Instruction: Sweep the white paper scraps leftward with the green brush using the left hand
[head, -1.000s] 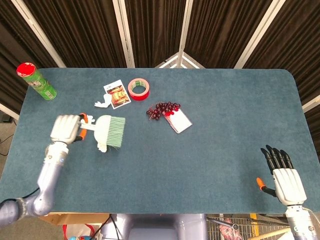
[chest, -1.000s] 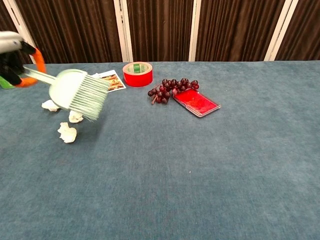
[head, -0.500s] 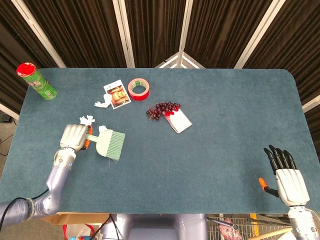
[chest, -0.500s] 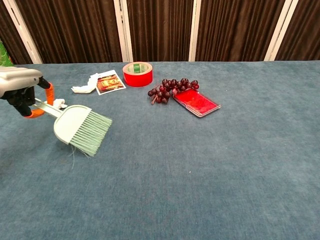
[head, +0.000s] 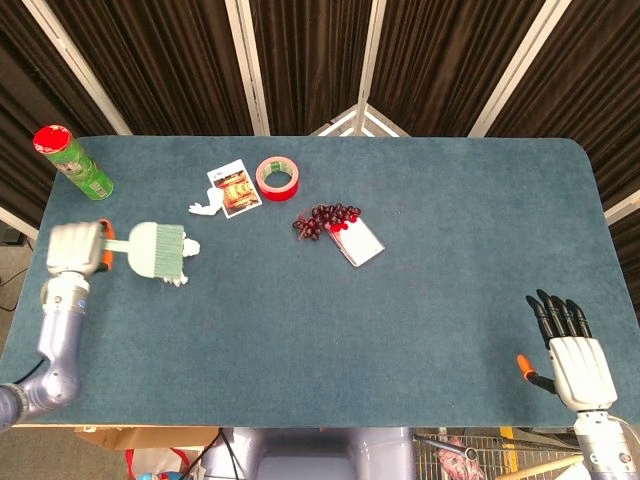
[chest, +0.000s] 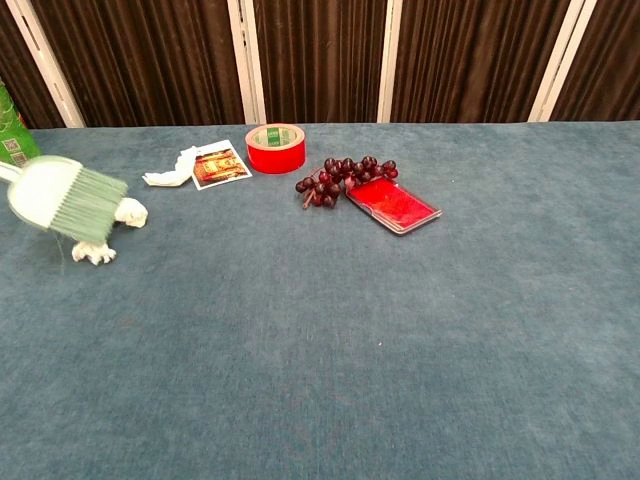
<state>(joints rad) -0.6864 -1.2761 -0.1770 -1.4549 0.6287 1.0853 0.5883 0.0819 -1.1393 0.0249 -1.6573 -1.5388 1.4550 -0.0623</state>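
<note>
Swept left since 0.5 s ago: head view has my left robot hand (head: 76, 248) gripping the green brush (head: 155, 250) nr table's (head: 420, 300) left edge, paper scraps (head: 186, 249) at its bristles. Right robot hand (head: 570, 345) holds nothing, fingers apart. Chest view: brush far left, scraps touching the bristles.

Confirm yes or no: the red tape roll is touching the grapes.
No. In the head view, the red tape roll sits apart from the grapes, with bare table between them.
</note>
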